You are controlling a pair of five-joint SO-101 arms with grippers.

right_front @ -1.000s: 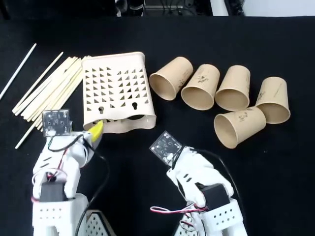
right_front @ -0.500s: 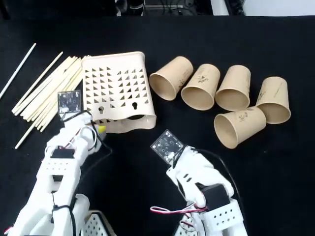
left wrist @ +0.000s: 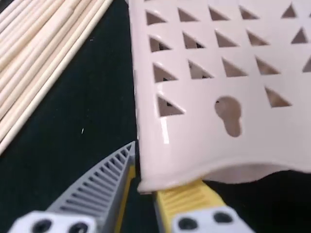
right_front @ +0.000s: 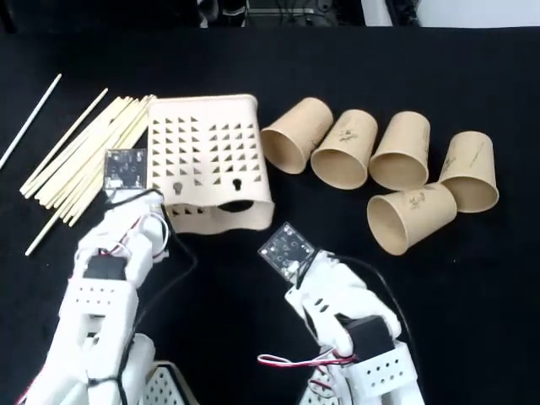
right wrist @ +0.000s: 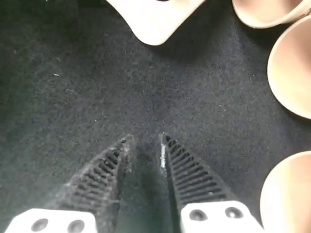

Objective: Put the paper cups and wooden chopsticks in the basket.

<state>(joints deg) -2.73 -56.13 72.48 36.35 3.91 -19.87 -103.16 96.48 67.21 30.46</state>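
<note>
The cream basket (right_front: 211, 160) lies on its side, open mouth toward the arms. My left gripper (right_front: 164, 221) is at its near left corner. In the left wrist view the grey finger (left wrist: 107, 179) is outside the basket (left wrist: 214, 87) rim and the yellow finger (left wrist: 187, 201) under it, shut on the wall. Wooden chopsticks (right_front: 84, 156) lie fanned left of the basket, also seen close as chopsticks (left wrist: 43, 63). Several paper cups (right_front: 400, 150) lie on their sides to the right. My right gripper (right wrist: 146, 140) hangs over bare cloth, narrowly open and holding nothing.
One thin stick (right_front: 29, 122) lies apart at the far left. A basket corner (right wrist: 155, 19) and cup mouths (right wrist: 291, 73) are ahead of the right gripper. Black cloth (right_front: 472, 321) covers the table, with free room at front right.
My left arm went forward to the basket's corner and its yellow finger slipped under the rim. The basket shifted slightly right. The right arm stayed still.
</note>
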